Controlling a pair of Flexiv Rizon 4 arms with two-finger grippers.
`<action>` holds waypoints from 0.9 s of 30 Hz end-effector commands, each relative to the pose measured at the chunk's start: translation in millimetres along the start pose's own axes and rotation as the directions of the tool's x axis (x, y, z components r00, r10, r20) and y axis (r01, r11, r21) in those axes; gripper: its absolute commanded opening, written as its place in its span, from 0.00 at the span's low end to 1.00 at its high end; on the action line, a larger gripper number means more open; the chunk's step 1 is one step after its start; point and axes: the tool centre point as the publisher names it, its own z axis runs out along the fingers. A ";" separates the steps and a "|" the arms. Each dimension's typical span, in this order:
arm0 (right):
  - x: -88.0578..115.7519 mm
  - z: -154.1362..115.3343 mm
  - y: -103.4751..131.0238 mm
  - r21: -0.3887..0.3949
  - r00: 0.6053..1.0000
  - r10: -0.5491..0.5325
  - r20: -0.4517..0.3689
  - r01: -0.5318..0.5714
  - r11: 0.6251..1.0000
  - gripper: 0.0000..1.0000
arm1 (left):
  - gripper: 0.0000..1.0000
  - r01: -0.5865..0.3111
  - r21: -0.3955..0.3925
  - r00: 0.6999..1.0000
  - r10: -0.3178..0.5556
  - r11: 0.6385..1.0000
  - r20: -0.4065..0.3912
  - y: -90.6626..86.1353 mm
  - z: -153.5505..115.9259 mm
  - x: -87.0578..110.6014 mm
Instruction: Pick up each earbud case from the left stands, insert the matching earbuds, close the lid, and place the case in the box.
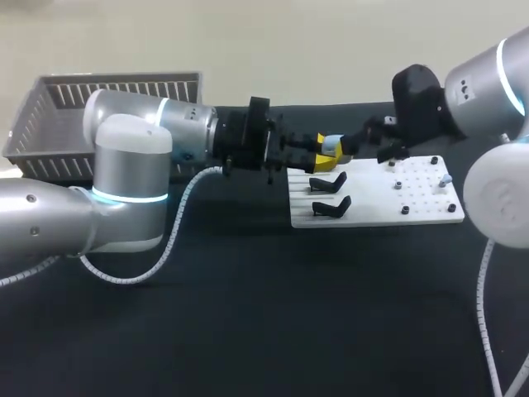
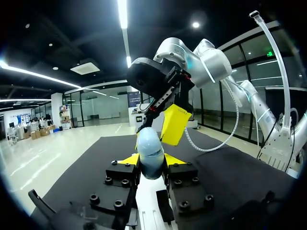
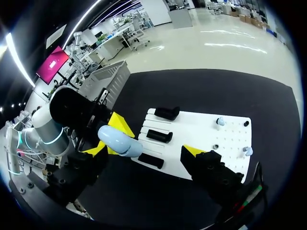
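A pale blue earbud case is held above the left end of the white board, with my left gripper shut on it. In the left wrist view the case stands upright between the two yellow tips of that gripper. My right gripper faces it from the right, open wide and close to the case's top. One of its yellow fingers hangs just beyond the case. In the right wrist view the case lies near one side of the open right gripper. Small pale earbuds sit on the board.
Black stands on the board's left part are bare. A grey slatted basket stands at the back left, behind my left arm. Black pegs dot the board's right half. The dark tabletop stretches out in front.
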 end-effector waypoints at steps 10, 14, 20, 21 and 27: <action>-5.8 -32.2 -2.0 0.157 0.990 -0.089 0.108 0.071 0.985 1.00 | 0.00 -0.003 -0.001 1.000 0.003 1.000 0.003 -1.6 0.2 0.6; -7.0 -48.6 -12.7 0.244 0.989 -0.117 0.095 0.091 0.966 1.00 | 0.00 -0.003 -0.001 1.000 0.003 1.000 0.003 -1.6 0.2 0.6; -3.1 -60.7 -39.7 0.387 0.994 -0.109 0.024 0.091 0.918 1.00 | 0.00 -0.003 -0.001 1.000 0.003 1.000 0.003 -1.6 0.2 0.6; -1.8 -61.5 -43.9 0.404 0.994 -0.106 0.005 0.094 0.910 1.00 | 0.00 -0.003 -0.001 1.000 0.003 1.000 0.003 -1.6 0.2 0.6; 7.8 -61.4 -75.4 0.511 0.990 -0.061 -0.129 0.120 0.851 1.00 | 0.00 -0.003 -0.001 1.000 0.003 1.000 0.003 -1.6 0.2 0.6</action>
